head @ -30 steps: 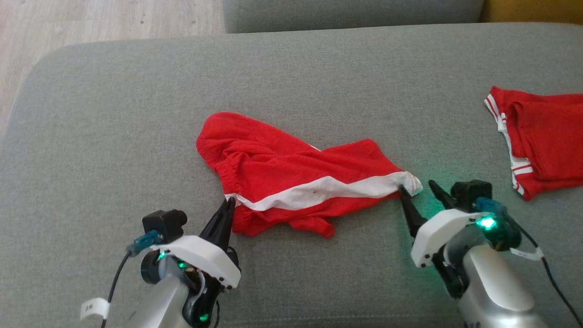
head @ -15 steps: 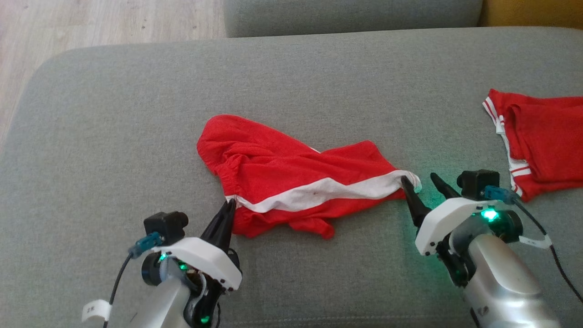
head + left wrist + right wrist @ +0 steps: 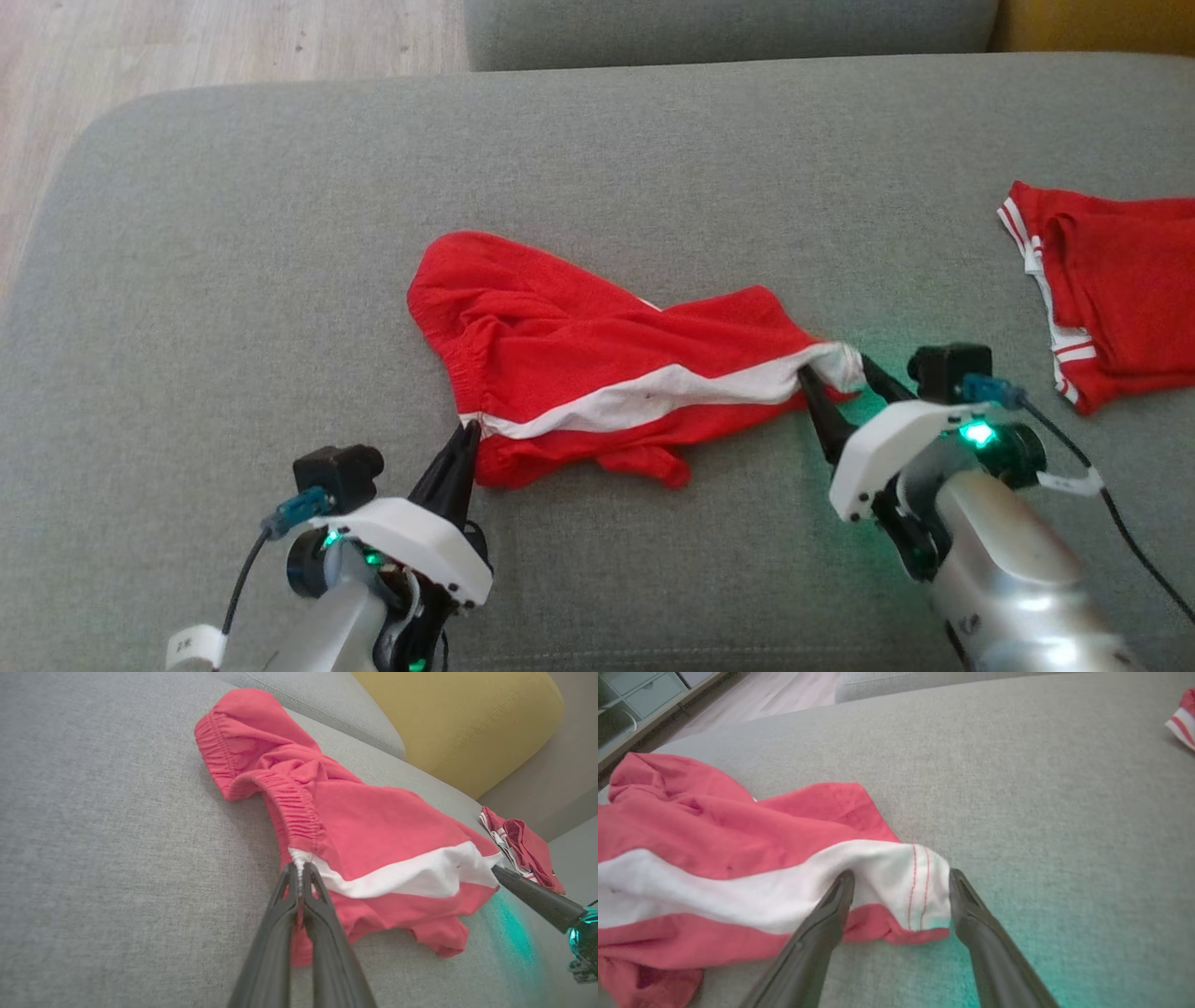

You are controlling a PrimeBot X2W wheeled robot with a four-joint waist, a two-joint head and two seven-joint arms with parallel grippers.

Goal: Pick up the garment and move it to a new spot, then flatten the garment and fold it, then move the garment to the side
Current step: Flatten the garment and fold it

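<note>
The garment [image 3: 597, 359] is a pair of red shorts with a white side stripe, lying crumpled in the middle of the grey sofa cushion [image 3: 280, 233]. My left gripper [image 3: 467, 431] is shut on the waistband end of the stripe; in the left wrist view the garment [image 3: 373, 840] meets the pinched fingertips of that gripper [image 3: 299, 870]. My right gripper [image 3: 838, 369] stands open with the hem corner of the stripe between its fingers. The right wrist view shows the garment [image 3: 738, 858] and that gripper [image 3: 901, 882] straddling the white hem, jaws wide.
A second red garment with white trim [image 3: 1111, 285] lies at the cushion's right edge, also seen as a red garment [image 3: 523, 851] in the left wrist view. A yellow cushion [image 3: 458, 723] sits behind. The wooden floor [image 3: 187, 42] lies beyond the left rim.
My right gripper has slid forward and left so the hem corner now lies between its open fingers. The left gripper keeps its hold and has barely moved.
</note>
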